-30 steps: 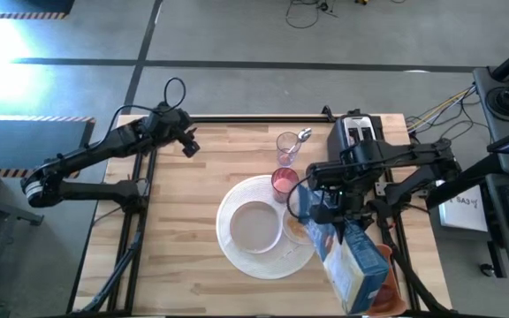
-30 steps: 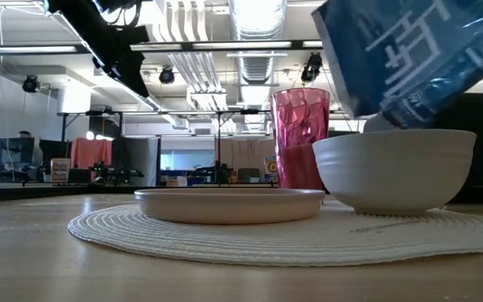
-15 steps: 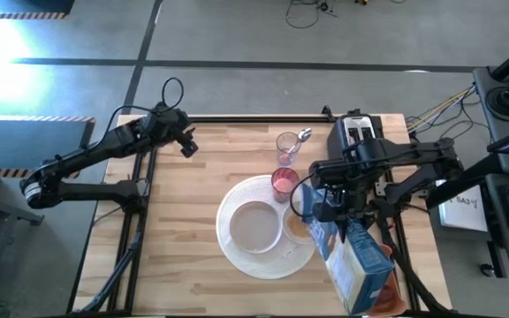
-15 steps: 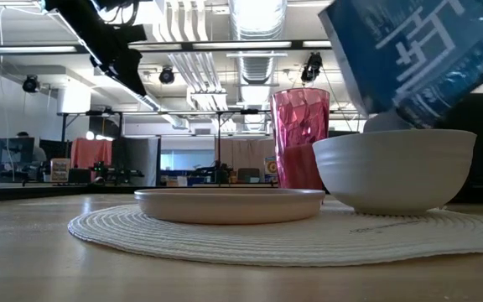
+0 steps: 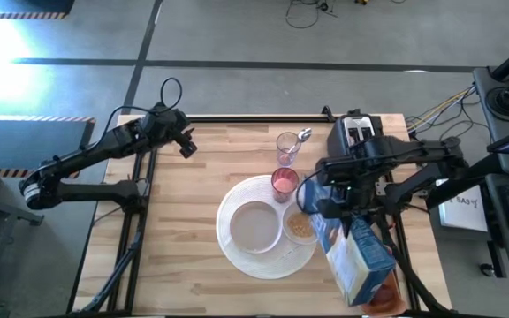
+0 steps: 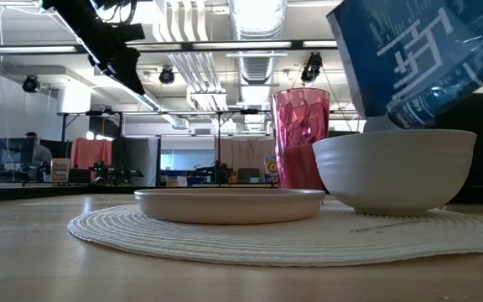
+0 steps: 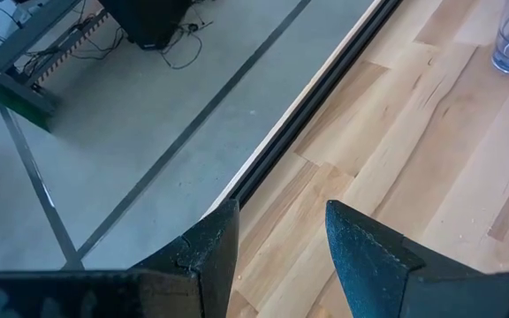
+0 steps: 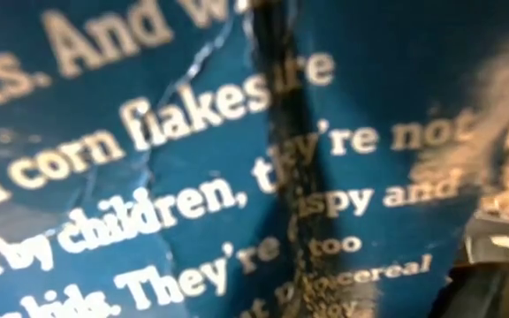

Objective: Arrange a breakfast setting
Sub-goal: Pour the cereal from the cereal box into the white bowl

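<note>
- Where the round woven placemat (image 5: 237, 256) lies on the wooden table (image 5: 175, 247), we see the large white plate (image 5: 254, 227) at its middle and the small white bowl (image 5: 300, 227) touching the mat's right part, with orange-tan cereal (image 5: 300, 226) inside it.
- We see the translucent pink cup (image 5: 284, 183) upright just behind the bowl, at the mat's far edge; in the low view it stands between plate (image 6: 229, 204) and bowl (image 6: 392, 168).
- We find the right gripper (image 5: 332, 208) clenched on a blue cereal box (image 5: 353, 261), which hangs tilted with its lower end just beside and above the bowl; the right wrist view shows only the box's printed face (image 8: 193, 177).
- We see the left gripper (image 5: 187, 146) hovering over the table's far left edge, well apart from the setting, its fingers (image 7: 360, 247) parted and grasping nothing.
- We note a clear glass (image 5: 288, 144) and the black toaster (image 5: 353, 132) at the far side.
</note>
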`<state>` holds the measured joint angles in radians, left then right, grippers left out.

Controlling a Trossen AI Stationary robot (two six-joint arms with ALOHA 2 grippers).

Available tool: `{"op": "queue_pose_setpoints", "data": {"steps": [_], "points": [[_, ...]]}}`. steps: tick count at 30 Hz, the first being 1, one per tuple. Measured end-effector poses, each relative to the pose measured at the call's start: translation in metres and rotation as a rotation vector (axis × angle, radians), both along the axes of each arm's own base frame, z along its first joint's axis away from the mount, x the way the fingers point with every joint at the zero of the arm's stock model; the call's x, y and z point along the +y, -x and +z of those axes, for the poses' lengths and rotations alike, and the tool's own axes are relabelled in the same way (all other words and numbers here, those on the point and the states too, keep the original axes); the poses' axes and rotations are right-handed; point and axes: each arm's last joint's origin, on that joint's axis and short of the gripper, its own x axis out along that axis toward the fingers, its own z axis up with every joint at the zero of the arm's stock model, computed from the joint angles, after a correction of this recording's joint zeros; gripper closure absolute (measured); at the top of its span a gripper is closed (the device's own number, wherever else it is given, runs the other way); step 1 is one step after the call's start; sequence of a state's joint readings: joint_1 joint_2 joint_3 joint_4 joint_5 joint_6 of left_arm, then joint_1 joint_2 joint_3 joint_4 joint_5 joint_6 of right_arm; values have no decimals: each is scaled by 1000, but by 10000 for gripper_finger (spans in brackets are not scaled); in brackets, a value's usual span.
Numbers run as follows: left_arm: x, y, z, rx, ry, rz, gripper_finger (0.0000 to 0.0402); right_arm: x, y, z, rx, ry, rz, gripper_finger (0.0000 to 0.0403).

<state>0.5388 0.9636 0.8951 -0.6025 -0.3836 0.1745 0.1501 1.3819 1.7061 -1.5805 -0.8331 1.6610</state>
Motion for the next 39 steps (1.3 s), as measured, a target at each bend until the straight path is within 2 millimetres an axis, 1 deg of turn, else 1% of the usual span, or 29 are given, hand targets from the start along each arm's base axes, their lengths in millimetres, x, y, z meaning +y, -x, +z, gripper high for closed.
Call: {"op": "queue_pose_setpoints", "data": {"steps": [2,4,7,11,16,24,28,33,39], "points": [[0,1,1,-3,-1,0,247,0,-2,-3,-3,-8,4,253],[0,1,1,-6,-1,2,247,0,-4,-7,-26,22,29,253],[-1,1,1,-7,-1,2,247,0,-3,-7,-84,47,84,253],[-1,2,2,-15,0,6,247,-1,-2,-8,-122,98,99,253],[-2,3,3,-38,5,19,247,2,8,-2,-179,151,131,253],[-4,7,7,-93,20,38,247,17,25,4,-236,254,194,253],[-5,8,8,-111,26,46,247,23,27,4,-197,217,185,253],[-5,8,8,-118,29,50,247,23,26,5,-140,163,147,253],[-4,6,10,-131,6,41,247,24,25,3,-162,180,169,253]]}}
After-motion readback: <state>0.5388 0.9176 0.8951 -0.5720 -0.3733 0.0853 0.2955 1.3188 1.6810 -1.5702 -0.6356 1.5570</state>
